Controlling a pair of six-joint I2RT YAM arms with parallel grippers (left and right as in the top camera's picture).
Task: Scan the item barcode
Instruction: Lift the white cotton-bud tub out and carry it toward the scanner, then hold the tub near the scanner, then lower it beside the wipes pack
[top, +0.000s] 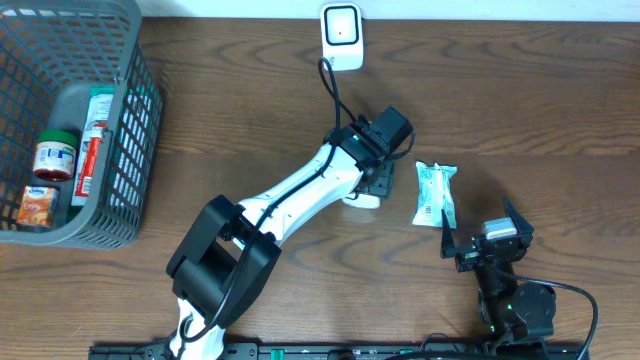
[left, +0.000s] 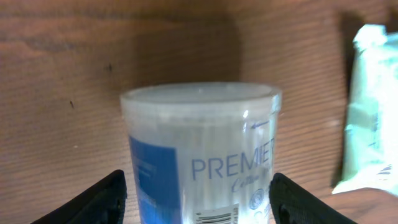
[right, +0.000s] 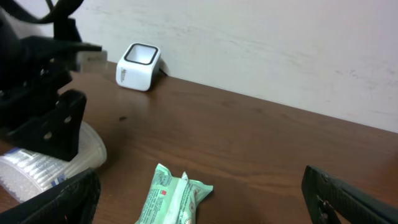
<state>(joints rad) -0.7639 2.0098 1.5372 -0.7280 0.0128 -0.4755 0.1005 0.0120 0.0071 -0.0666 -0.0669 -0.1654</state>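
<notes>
Tub (left: 205, 149) bottom cut by lower edge; barcode (left: 216, 217) blurred, probably partial.

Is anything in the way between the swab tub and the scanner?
Nothing visible blocks it. Bare table lies between the tub and the scanner at the far edge. The green packet sits off to the tub's right, and the basket is far left.

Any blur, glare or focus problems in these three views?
Overhead: evenly lit and sharp. Left wrist: the clear tub is soft, with a small glare streak; the green packet at the edge is blurred. Right wrist: scanner readable, its own fingers dark and blurred.
</notes>
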